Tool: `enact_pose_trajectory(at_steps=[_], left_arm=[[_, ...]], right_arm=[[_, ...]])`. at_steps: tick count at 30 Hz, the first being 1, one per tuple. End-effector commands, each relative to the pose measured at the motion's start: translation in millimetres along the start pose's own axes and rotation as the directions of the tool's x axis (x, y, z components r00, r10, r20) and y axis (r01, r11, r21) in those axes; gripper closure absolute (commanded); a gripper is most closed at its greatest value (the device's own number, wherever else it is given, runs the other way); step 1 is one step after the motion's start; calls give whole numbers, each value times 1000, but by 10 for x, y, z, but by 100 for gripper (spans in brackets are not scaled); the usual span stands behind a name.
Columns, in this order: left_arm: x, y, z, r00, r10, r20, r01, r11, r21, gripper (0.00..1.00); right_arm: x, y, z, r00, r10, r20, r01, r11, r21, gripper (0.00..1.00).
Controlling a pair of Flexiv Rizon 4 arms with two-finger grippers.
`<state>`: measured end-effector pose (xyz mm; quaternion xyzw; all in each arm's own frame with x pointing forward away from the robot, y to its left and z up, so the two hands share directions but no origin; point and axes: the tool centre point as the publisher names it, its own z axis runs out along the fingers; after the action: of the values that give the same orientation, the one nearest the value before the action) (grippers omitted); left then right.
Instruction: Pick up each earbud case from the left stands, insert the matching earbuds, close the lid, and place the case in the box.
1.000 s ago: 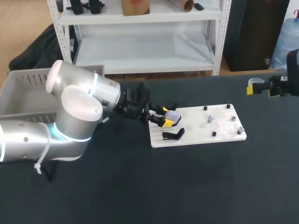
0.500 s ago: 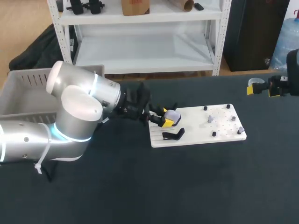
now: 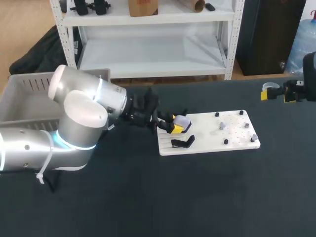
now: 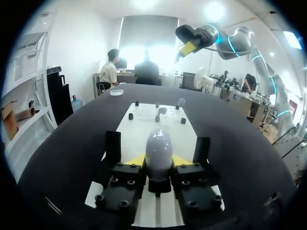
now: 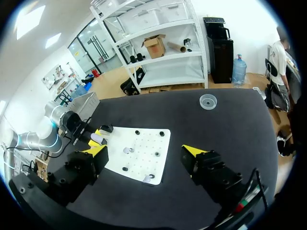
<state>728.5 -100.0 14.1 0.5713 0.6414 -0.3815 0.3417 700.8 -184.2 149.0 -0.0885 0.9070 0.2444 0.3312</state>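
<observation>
The earbud case (image 4: 158,148) is a smooth, pale lilac-grey egg with a glossy top; I cannot make out a lid seam. It sits at the near-left end of the white pegboard (image 3: 207,140), by the black stands (image 3: 183,143). My left gripper (image 3: 175,126) has both yellow tips pressed against its two flanks, closed in just as far as the case's width. Its long axis runs straight ahead along my fingers, with the rounded end pointing down the board toward the far pegs.

Ahead of it on the board stand a few short black pegs and two small pale pieces (image 4: 158,115) — well apart from the case, with nothing between. A grey bin (image 3: 24,89) lies behind my left arm. My right gripper (image 3: 277,95) hangs over the table's far right part — fingers spread wide, holding nothing.
</observation>
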Motion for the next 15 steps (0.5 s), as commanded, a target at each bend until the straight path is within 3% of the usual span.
enact_pose_trajectory(at_steps=[1, 4, 6, 15], left_arm=[[14, -7, -21, 1000, 2, 13, -2, 1000, 1, 76], [2, -22, -33, 1000, 3, 17, -3, 1000, 3, 86], [-14, -35, -39, 1000, 11, 26, -11, 1000, 9, 100], [-135, -128, -118, 998, 24, 55, -25, 1000, 15, 100]], right_arm=[[-1, -2, -2, 1000, -1, -1, 1, 1000, 0, 0], [-1, -2, -2, 1000, -1, -1, 1, 1000, 0, 0], [-1, -2, -2, 1000, -1, -1, 1, 1000, 0, 0], [-1, -2, -2, 1000, -1, -1, 1, 1000, 0, 0]])
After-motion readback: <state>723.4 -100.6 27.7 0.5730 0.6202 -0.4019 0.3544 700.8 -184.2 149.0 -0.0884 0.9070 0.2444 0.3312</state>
